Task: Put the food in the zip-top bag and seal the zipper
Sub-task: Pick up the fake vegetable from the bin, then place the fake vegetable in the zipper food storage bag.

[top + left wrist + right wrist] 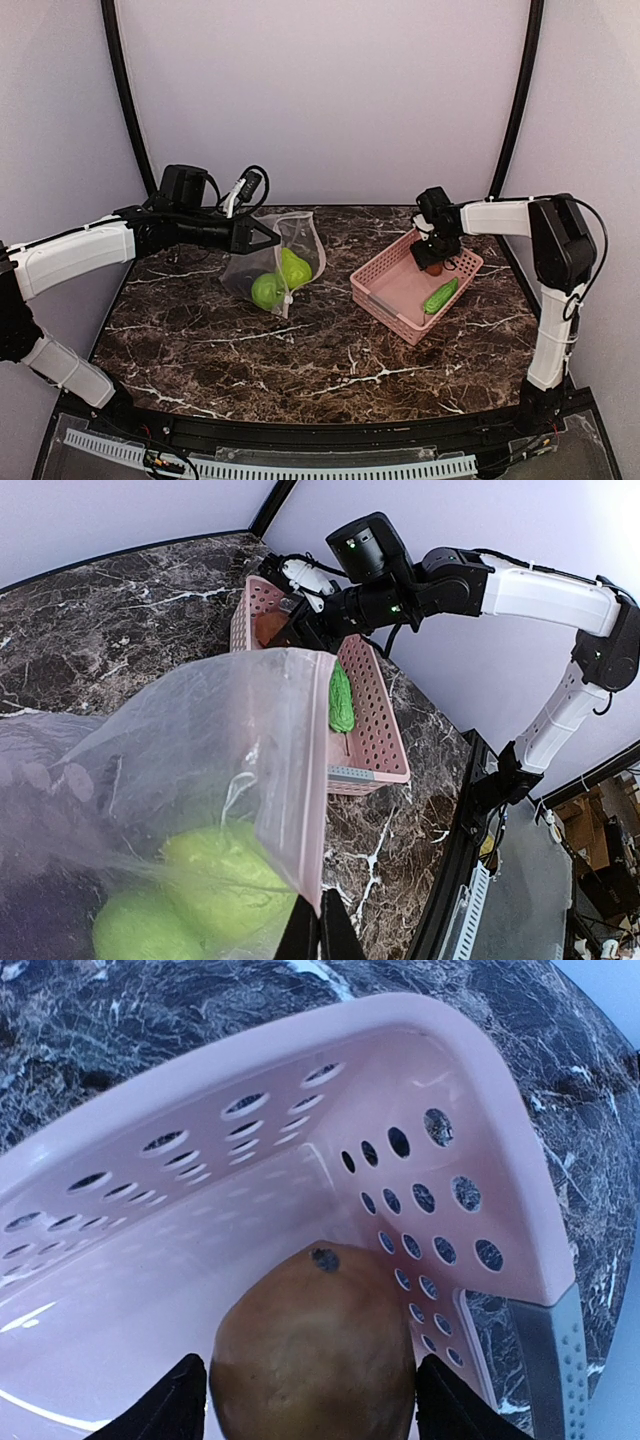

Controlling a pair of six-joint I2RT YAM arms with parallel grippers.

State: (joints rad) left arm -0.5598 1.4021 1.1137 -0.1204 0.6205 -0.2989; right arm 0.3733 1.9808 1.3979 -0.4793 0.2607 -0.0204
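Table point(300, 350) of dark marble fills the lower frame. Left of centre the bag point(300, 235) stands lifted by one edge, probably so that food can go in. The left gripper point(272, 237) is clenched on its pink zipper point(300, 780) strip to keep it so. Right of centre sits the basket point(395, 290). In its far corner the right gripper point(435, 262) straddles the potato point(315, 1350), likely the next pick; whether the jaws press it I cannot tell. Pear point(294, 267) and round fruit point(266, 291) lie in the bag; the cucumber point(440, 296) lies in the basket.
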